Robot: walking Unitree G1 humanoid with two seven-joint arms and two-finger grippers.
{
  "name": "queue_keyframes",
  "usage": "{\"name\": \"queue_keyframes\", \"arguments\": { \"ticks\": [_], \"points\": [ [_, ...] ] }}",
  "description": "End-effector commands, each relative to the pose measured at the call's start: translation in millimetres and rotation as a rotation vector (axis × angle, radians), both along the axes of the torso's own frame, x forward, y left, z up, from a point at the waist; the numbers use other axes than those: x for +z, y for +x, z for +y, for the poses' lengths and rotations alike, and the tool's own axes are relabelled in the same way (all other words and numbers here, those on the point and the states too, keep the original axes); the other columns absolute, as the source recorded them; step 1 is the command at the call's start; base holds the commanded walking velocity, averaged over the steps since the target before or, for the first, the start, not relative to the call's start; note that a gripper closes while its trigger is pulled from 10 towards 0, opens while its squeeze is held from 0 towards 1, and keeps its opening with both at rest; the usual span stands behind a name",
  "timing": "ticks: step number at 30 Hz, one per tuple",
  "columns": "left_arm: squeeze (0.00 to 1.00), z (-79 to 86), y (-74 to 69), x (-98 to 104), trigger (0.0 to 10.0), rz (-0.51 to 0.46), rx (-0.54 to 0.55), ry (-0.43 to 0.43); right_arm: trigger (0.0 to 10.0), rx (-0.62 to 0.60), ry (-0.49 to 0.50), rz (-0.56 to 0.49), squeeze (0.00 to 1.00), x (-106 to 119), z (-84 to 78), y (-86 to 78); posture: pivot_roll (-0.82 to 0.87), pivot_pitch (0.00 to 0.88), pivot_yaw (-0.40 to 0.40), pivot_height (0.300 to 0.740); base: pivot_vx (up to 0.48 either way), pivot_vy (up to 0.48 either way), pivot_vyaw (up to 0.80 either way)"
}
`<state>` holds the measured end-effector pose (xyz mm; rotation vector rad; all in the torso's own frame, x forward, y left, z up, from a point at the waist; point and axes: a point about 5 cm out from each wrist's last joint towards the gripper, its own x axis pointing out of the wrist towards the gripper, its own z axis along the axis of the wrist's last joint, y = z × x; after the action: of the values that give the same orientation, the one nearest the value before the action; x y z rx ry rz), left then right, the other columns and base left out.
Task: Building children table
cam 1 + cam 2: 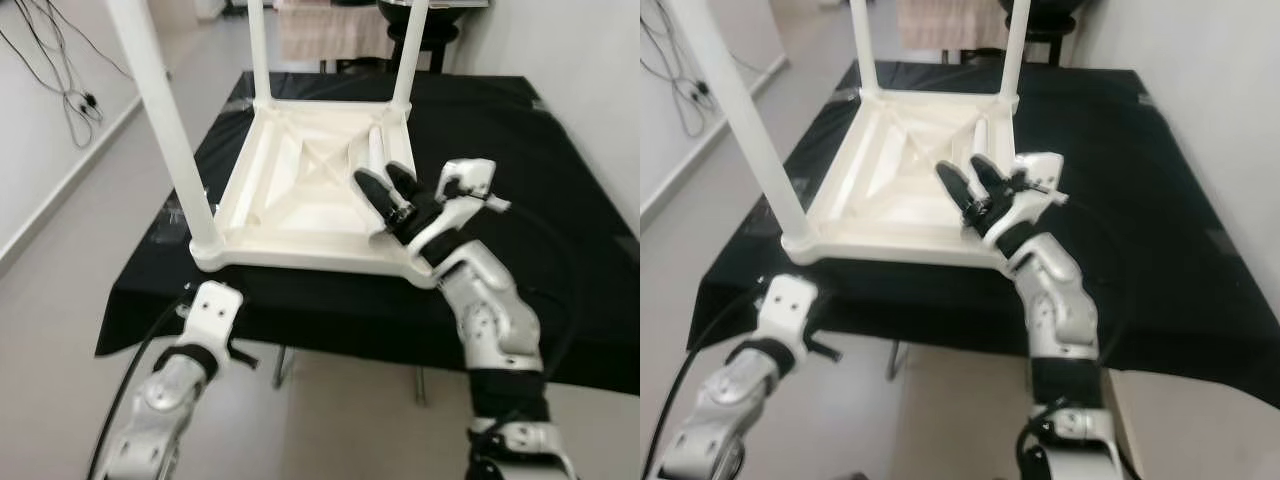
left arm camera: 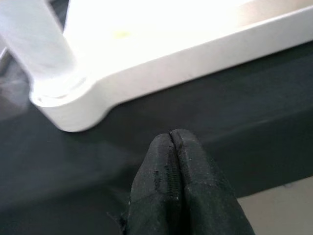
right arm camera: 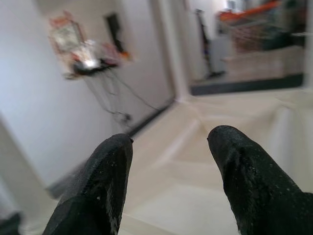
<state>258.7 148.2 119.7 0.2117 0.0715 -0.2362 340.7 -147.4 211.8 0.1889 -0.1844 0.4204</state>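
Nearest the robot, the left gripper (image 2: pixel 172 147) hangs just off the front edge of the black-clothed table (image 1: pixel 560 220) with its two fingers pressed together on nothing, close below the near left corner of the white children's table (image 1: pixel 300 190). That children's table lies upside down on the cloth with three white legs (image 1: pixel 160 120) standing up from its corners. Above its near right corner the right gripper (image 1: pixel 388 190) hovers over the ribbed underside, fingers spread apart and empty; beyond the far edge stands a dark stool (image 1: pixel 425 30).
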Motion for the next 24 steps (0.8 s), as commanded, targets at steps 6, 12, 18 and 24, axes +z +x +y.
{"name": "queue_keyframes", "arguments": {
  "ticks": [6, 12, 18, 24],
  "points": [
    [0.0, -0.4, 2.5, 2.3, 10.0, -0.029, 0.026, -0.028, 10.0, -0.141, -0.089, 0.065, 0.0, -18.3, -22.2, -4.2, 0.02, 0.085, 0.007, 0.74, 0.0, 0.059, 0.0],
    [0.0, 0.2, 5.1, -3.1, 10.0, 0.013, 0.04, -0.022, 10.0, -0.15, -0.161, 0.064, 0.0, -21.0, -26.2, -3.7, 0.02, 0.084, 0.01, 0.74, 0.0, 0.0, 0.0],
    [0.0, -1.9, 7.0, -4.0, 10.0, 0.011, 0.015, -0.003, 10.0, -0.182, -0.339, -0.009, 0.0, -15.8, -24.3, 0.0, 0.03, 0.085, 0.01, 0.74, 0.0, 0.0, -0.21],
    [0.0, -6.4, 6.8, -3.1, 10.0, -0.01, -0.032, 0.019, 10.0, -0.235, -0.6, -0.056, 0.0, -13.5, -33.4, 6.9, 0.03, 0.087, 0.005, 0.74, 0.0, 0.0, 0.0]
  ]
}}
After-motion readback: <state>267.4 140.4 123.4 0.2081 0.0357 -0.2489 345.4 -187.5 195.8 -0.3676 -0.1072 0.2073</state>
